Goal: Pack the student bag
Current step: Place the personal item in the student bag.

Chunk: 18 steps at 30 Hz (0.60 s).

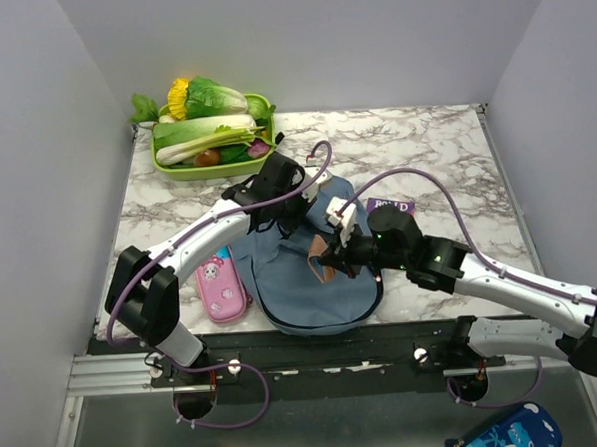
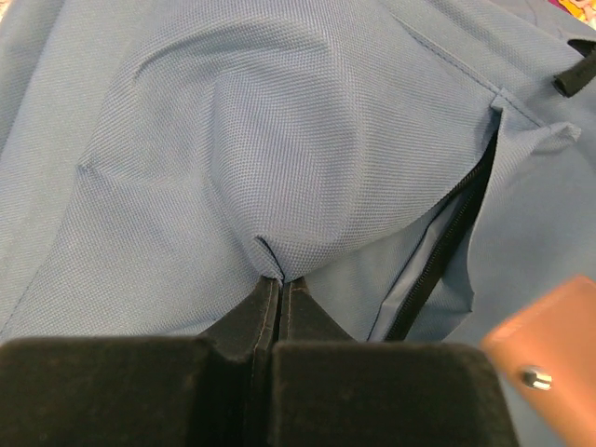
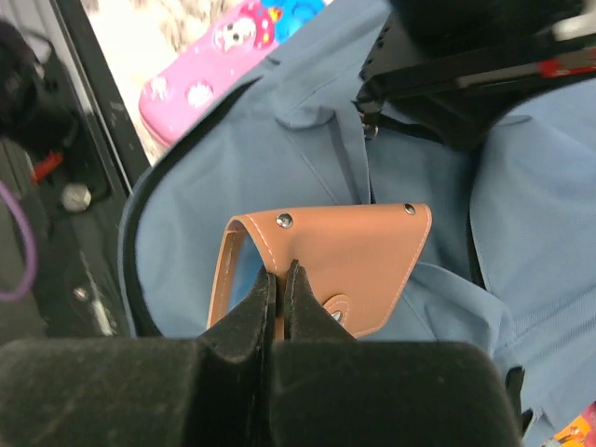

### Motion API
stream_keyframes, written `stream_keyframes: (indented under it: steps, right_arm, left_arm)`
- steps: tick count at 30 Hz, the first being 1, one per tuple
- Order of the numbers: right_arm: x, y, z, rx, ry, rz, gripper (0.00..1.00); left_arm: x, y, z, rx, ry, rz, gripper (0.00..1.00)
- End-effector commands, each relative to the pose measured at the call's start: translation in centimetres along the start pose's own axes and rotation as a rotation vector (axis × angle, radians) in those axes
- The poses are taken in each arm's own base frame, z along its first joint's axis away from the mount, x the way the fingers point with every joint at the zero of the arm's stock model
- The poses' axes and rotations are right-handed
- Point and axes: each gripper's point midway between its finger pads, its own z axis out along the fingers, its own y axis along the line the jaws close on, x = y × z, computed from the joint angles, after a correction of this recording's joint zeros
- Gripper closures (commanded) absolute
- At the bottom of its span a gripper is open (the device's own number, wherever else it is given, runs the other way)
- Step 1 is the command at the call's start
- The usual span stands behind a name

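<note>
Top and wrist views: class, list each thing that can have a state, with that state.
Bag, lying down.
Zip, open.
Left end effector, shut on bag fabric.
Right end effector, shut on tab.
Basket, full of vegetables.

This is a robotics lab test cell, not a lived-in room. A white marble-patterned table (image 1: 445, 146) is boxed in along its far edge and both sides by bare pale-grey panel walls (image 1: 34, 147). Along its near edge runs a slotted aluminium rail (image 1: 106, 372). A black-and-white left arm (image 1: 199, 234) and right arm (image 1: 522, 284) are bolted there, trailing looped purple cables (image 1: 406, 171). The things on the table look like staged props. At its far left corner sits a lime-green plastic tray (image 1: 191, 173) of plastic-looking vegetables (image 1: 208, 128). At its near middle lies a dusty-blue fabric backpack (image 1: 302, 283). A pink pencil case (image 1: 220, 285) lies towards its near left edge.
</note>
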Motion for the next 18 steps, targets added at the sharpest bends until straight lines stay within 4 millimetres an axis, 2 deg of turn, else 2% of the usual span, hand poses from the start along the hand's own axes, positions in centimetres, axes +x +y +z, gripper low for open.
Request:
stream_keyframes:
  steps: [1, 6, 10, 13, 14, 18]
  right_arm:
    - [0.2, 0.9, 2.0, -0.096, -0.019, -0.257, 0.99]
    - [0.1, 1.2, 2.6, -0.150, -0.031, -0.421, 0.99]
    - [0.9, 1.2, 3.6, -0.182, -0.002, -0.482, 0.99]
    - [1.8, 2.0, 4.2, -0.250, 0.040, -0.499, 0.99]
    - [3.2, 2.4, 4.6, -0.291, 0.088, -0.488, 0.99]
    - [5.3, 2.1, 5.7, -0.318, 0.178, -0.496, 0.99]
  left_arm:
    - [-1.3, -2.3, -0.7, 0.140, -0.030, -0.020, 1.00]
    - [-0.7, -3.3, -0.9, 0.206, -0.001, 0.002, 1.00]
    - [-0.5, -3.8, -1.0, 0.245, 0.017, 0.007, 1.00]
    - [-0.7, -3.8, -1.1, 0.257, 0.016, 0.009, 1.00]
    - [-0.9, -3.8, -1.2, 0.259, 0.011, 0.013, 1.00]
    - [-0.9, -3.9, -1.6, 0.267, 0.013, 0.042, 1.00]
